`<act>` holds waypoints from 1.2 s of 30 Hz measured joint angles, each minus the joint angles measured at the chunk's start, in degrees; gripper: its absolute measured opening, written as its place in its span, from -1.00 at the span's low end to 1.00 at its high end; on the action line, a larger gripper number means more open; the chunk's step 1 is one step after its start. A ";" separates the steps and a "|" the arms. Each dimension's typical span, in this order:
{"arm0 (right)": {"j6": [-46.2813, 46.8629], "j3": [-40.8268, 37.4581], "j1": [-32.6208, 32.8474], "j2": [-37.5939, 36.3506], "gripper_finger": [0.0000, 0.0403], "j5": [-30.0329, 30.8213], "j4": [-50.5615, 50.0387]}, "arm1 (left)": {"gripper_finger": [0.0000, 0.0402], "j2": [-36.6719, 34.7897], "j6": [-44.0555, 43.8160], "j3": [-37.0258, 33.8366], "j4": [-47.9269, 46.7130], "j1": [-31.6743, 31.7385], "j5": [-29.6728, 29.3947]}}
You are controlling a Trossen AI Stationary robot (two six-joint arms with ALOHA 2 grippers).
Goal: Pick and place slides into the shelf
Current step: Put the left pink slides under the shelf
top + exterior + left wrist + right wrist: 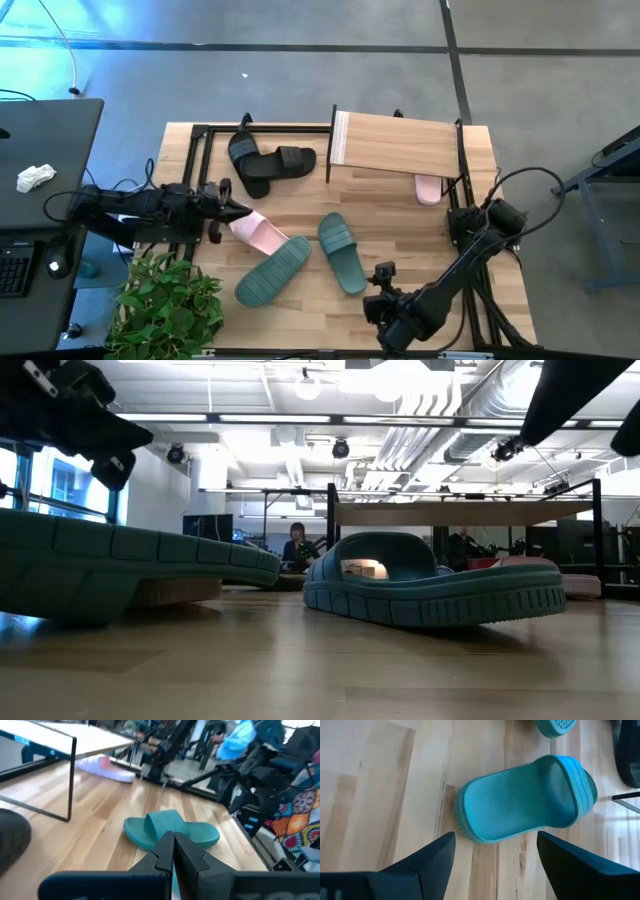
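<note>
My left gripper [238, 212] [173, 837] is shut and hangs above the table [100, 435], just over the far-left end of a pale pink slide [260, 232] that lies flat. My right gripper [378, 298] [495, 837] is open and hovers over the heel end of an upright teal slide [340, 252] [520, 800]. A second teal slide [272, 270] lies sole up, one end resting on the pink one. The two black slides [270, 160] lie crossed left of the shelf [400, 145]. Another pink slide [428, 188] sits under the shelf.
A potted plant [165, 305] stands at the table's near left corner. Black metal frame rails [195, 170] run along the table's left side and behind the shelf. A dark desk with a keyboard [20, 265] is off to the left. Bare wood lies between the shelf and the teal slides.
</note>
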 joint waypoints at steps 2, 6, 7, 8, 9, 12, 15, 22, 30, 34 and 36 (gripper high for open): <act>0.52 0.00 -0.18 -0.02 0.34 0.07 -0.62 | -1.00 4.10 -0.03 2.45 -0.45 0.00 0.16; 2.17 0.00 -0.35 -0.02 0.34 0.32 -1.84 | -1.00 14.22 -0.03 9.68 -2.11 -0.20 2.28; 2.73 0.00 -0.35 -0.02 0.34 0.22 -2.15 | -1.00 17.14 -0.06 11.93 -4.19 -0.59 2.33; 3.38 0.00 -0.34 -0.02 0.34 0.00 -2.42 | -1.00 20.37 -0.08 14.31 -6.56 -1.25 2.26; 3.92 0.00 -0.32 -0.02 0.34 -0.13 -2.70 | -1.00 23.67 -0.06 16.76 -9.28 -2.01 1.81; 5.20 0.00 0.01 -0.02 0.34 -0.19 -3.71 | -1.00 34.12 -0.54 25.14 -18.61 -5.41 -0.32; 6.20 0.00 0.21 -0.02 0.34 -0.21 -4.72 | -1.00 44.54 -2.39 34.27 -30.91 -9.37 -4.49; 9.45 0.00 0.57 -0.04 0.34 0.05 -8.14 | -1.00 66.48 -11.65 51.06 -56.61 -16.89 -17.29; 10.59 -0.02 0.55 -0.04 0.34 0.01 -9.40 | -1.00 84.04 -12.86 56.90 -66.53 -18.64 -20.16; 11.46 -0.02 0.55 -0.07 0.34 -0.09 -9.65 | -1.00 88.51 -10.33 56.93 -66.15 -17.88 -17.82; 11.46 -0.02 0.55 -0.07 0.34 -0.14 -9.77 | -1.00 89.46 -10.32 56.93 -66.28 -17.13 -16.73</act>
